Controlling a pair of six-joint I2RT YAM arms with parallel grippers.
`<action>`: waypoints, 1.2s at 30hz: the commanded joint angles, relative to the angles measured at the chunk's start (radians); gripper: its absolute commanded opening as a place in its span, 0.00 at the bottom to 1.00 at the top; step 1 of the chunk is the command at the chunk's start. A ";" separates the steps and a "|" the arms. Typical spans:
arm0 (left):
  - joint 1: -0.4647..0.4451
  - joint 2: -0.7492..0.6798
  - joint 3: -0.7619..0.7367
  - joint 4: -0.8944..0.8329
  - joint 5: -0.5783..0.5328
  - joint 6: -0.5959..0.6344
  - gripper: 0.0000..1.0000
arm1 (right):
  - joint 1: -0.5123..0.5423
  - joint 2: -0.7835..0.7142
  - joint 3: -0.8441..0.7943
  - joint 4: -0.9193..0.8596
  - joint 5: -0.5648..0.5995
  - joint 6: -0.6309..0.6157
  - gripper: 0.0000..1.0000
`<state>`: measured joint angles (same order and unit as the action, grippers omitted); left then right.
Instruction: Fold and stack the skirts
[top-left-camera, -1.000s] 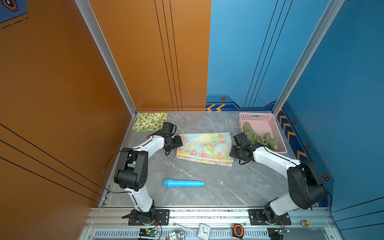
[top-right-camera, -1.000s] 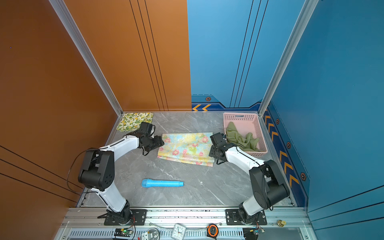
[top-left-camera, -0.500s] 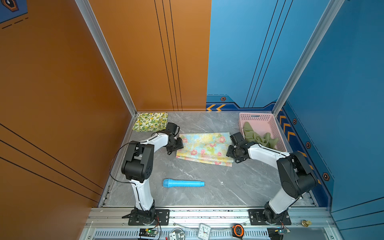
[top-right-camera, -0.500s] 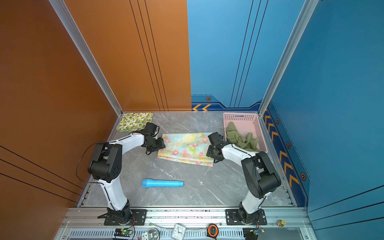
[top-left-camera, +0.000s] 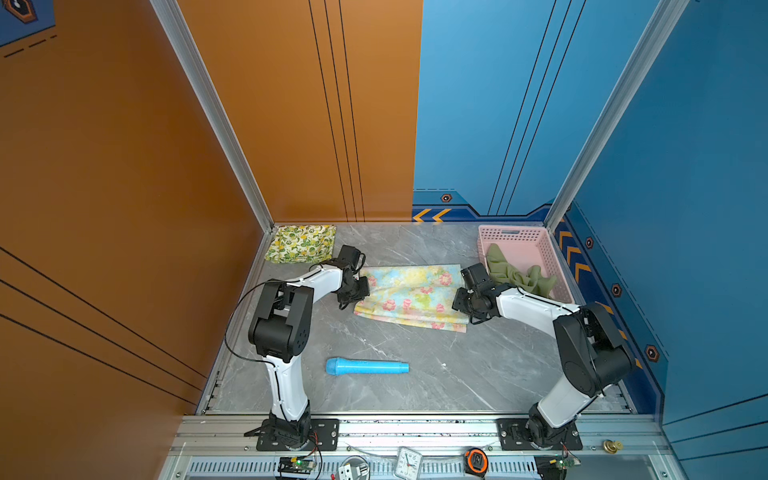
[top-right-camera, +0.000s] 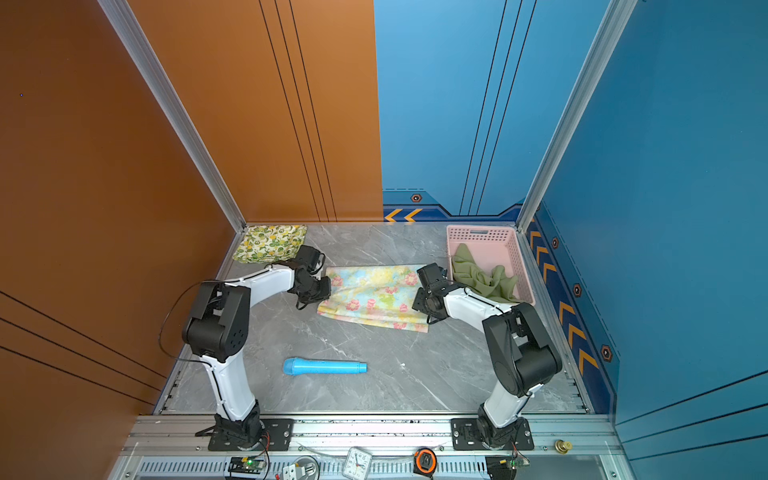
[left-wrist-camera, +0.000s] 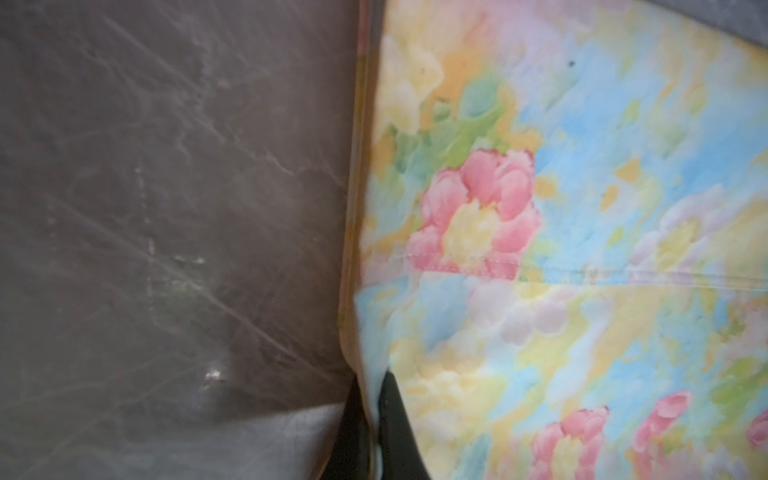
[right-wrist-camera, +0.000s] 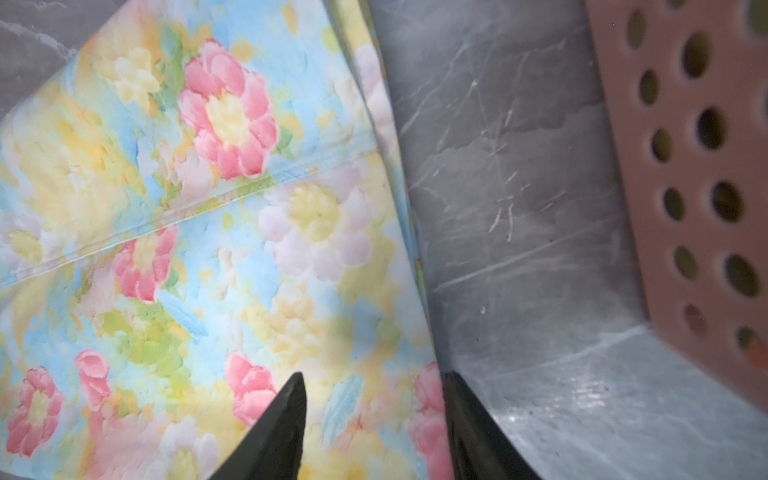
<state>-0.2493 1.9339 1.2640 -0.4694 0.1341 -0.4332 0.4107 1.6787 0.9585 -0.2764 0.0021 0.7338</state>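
Observation:
The pastel blue-yellow skirt with pink flowers (top-left-camera: 411, 295) (top-right-camera: 376, 297) lies folded flat mid-table. My left gripper (top-left-camera: 365, 286) (left-wrist-camera: 372, 399) is shut on its left edge, with cloth pinched between the black fingers. At the skirt's right edge my right gripper (top-left-camera: 457, 297) (right-wrist-camera: 372, 386) stands open, one finger over the cloth (right-wrist-camera: 208, 208) and one at its border. The lemon-print skirt (top-left-camera: 301, 243) (top-right-camera: 272, 243) lies folded in the back left corner. In the pink basket (top-left-camera: 511, 230) (top-right-camera: 482, 229) the olive green skirt (top-left-camera: 515, 274) (top-right-camera: 482, 276) sits crumpled.
A blue cylinder (top-left-camera: 368, 367) (top-right-camera: 324, 367) lies on the grey marble table (top-left-camera: 436, 374) in front of the floral skirt. The basket wall (right-wrist-camera: 706, 166) stands close beside my right gripper. Walls enclose the left, back and right sides. A clock (top-left-camera: 408, 461) and tape measure (top-left-camera: 476, 460) rest on the front rail.
My left gripper has closed on the floral skirt's left edge. Both arms have drawn their elbows in and up, and the right gripper stays open at the right edge.

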 joint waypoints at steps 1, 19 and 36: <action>0.022 -0.028 0.028 -0.097 -0.085 0.047 0.00 | -0.006 0.008 -0.011 0.005 0.016 0.010 0.55; -0.096 -0.153 0.234 -0.250 -0.476 0.300 0.00 | 0.036 0.119 0.025 0.213 -0.049 0.171 0.47; -0.381 -0.094 0.353 -0.248 -0.638 0.466 0.00 | 0.122 0.280 0.031 0.478 -0.117 0.349 0.13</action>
<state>-0.5987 1.8149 1.5810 -0.7059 -0.4797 0.0017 0.5194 1.9144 0.9936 0.1905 -0.0940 1.0416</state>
